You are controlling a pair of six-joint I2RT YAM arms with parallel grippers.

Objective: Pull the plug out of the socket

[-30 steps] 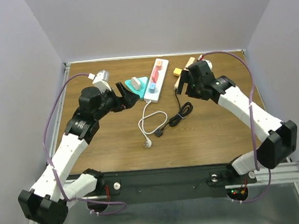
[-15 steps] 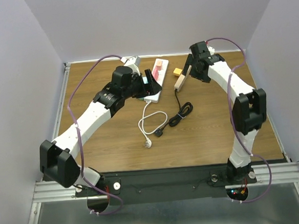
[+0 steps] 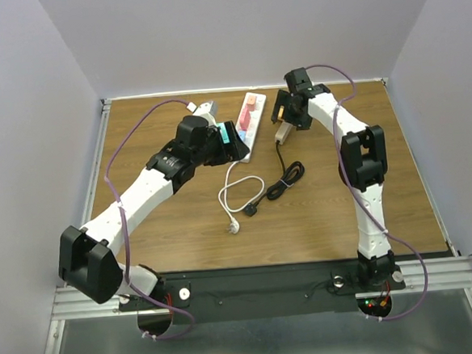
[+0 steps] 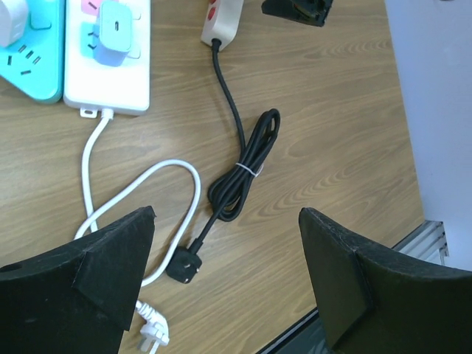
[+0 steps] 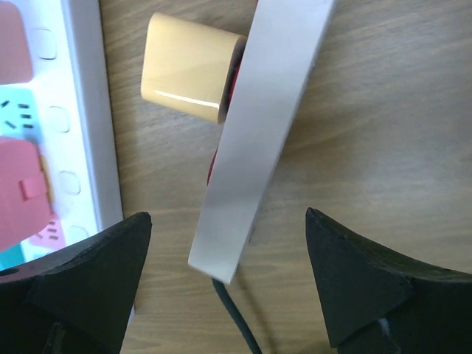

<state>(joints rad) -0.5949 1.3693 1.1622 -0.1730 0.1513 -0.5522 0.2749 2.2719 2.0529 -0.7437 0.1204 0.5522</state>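
Left gripper (image 4: 226, 236) hung jaws apart above grained wood table (image 4: 332, 110); glossy white strip (image 4: 110, 81) lay at 11 o'clock. Right gripper (image 5: 226, 221), jaws apart, straddled 1 narrow strip (image 5: 265, 125) lying on edge. Yellow plug (image 5: 193, 68), smooth rounded block, sat in it near 12 o'clock. Likely best: right clamps strip, holds it; left grips plug, pulls straight.

Pale lilac walls box in wooden table (image 3: 175, 230); metal rail (image 3: 437, 272) along near edge.
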